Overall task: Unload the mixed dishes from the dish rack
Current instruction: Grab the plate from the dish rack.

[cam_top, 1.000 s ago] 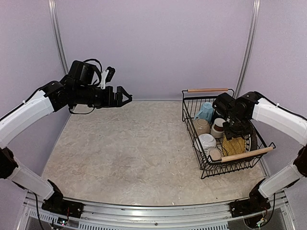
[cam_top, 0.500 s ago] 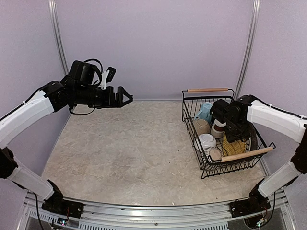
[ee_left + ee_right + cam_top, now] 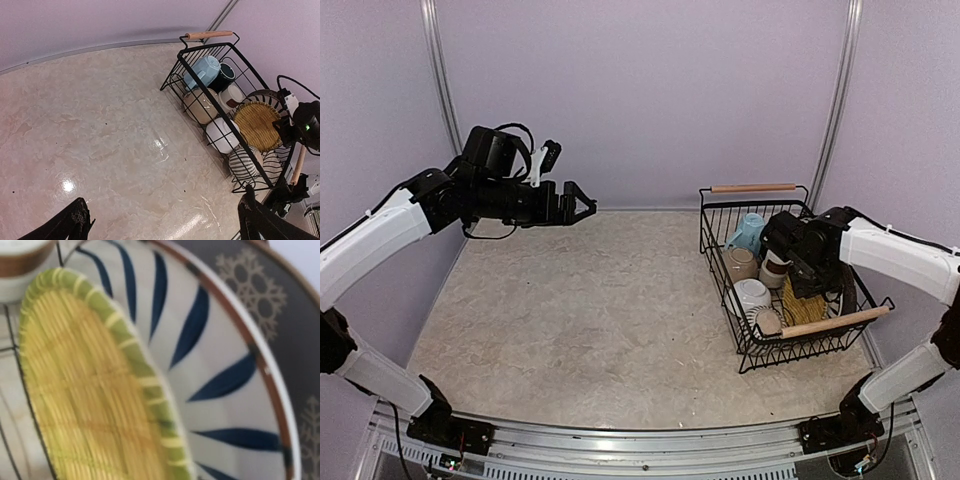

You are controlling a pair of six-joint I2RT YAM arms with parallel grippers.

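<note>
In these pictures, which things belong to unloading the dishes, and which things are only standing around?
For the job: dish rack, light blue mug, white bowl, yellow woven plate, blue-striped plate, dark patterned plate, brown-white cup.
Not for the job: table, purple wall, metal poles.

Black wire dish rack, wooden handle, woven yellow plate (straw-like), glossy tabletop

Round woven plate: yellow, green-rimmed. White ceramic plate: dark blue stripes. Dark grey plate: pale snowflake motifs.
</note>
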